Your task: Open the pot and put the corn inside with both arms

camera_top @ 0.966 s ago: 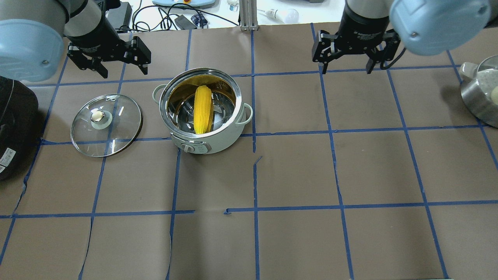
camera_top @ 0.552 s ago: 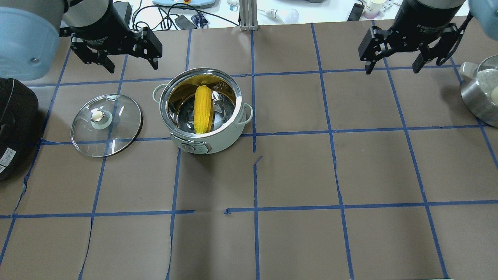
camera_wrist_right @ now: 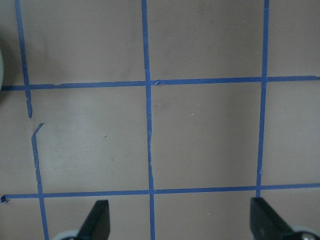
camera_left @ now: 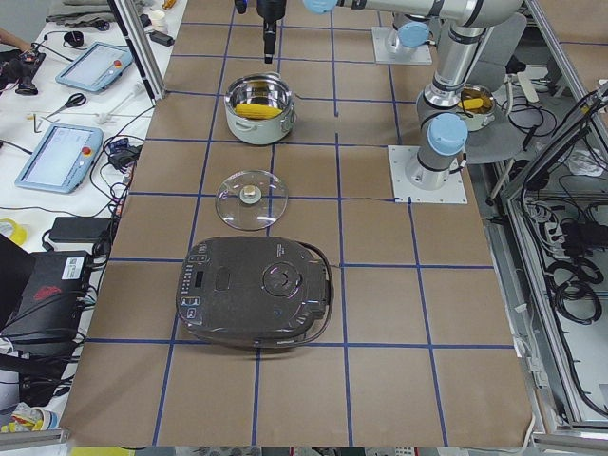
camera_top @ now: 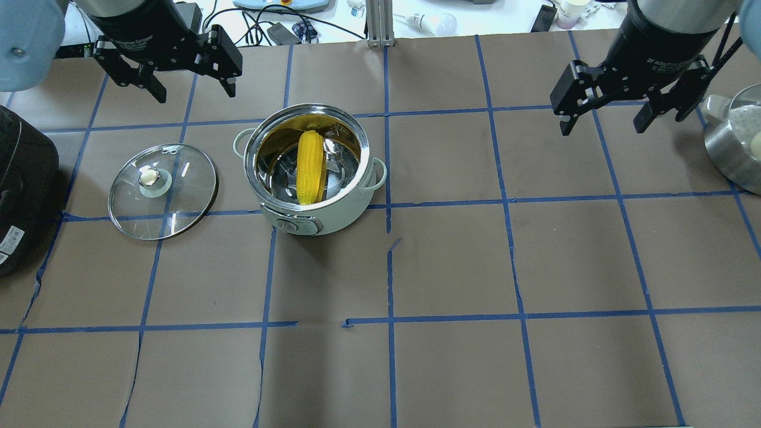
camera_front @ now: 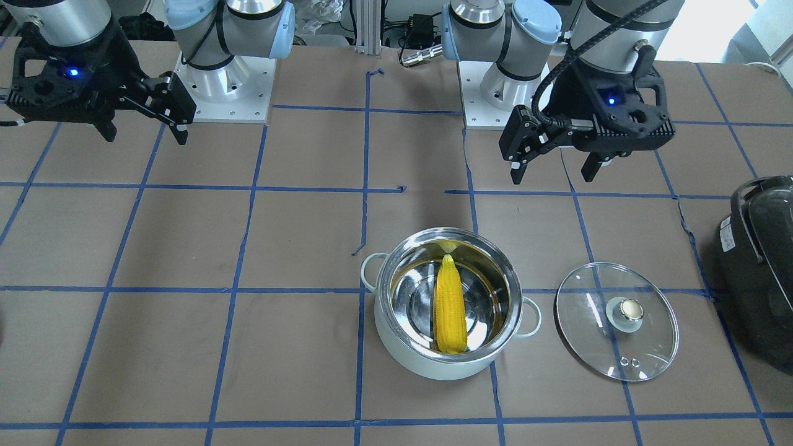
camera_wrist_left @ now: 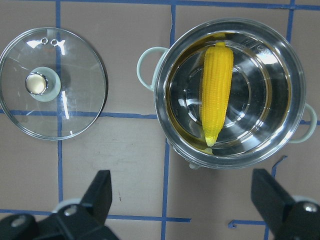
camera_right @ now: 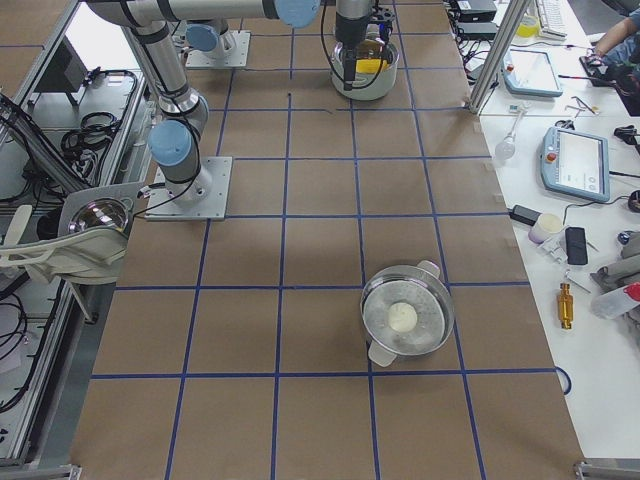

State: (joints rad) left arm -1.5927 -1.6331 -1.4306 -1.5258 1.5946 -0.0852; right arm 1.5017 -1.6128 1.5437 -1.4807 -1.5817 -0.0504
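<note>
The pale mint-white pot stands open left of the table's centre. The yellow corn lies inside it, leaning on the steel wall. The glass lid lies flat on the table to the pot's left, knob up. My left gripper is open and empty, raised behind the lid and the pot. My right gripper is open and empty, raised far to the right of the pot. The left wrist view looks down on the corn, the pot and the lid.
A black appliance sits at the left edge, close to the lid. A steel pot with a white object inside sits at the right edge, near my right gripper. Blue tape lines cross the brown table cover. Cables and devices lie beyond the far edge.
My right gripper has moved to the right, away from the pot. My left gripper has shifted slightly right and toward the far edge. The pot, corn and lid have not moved.
</note>
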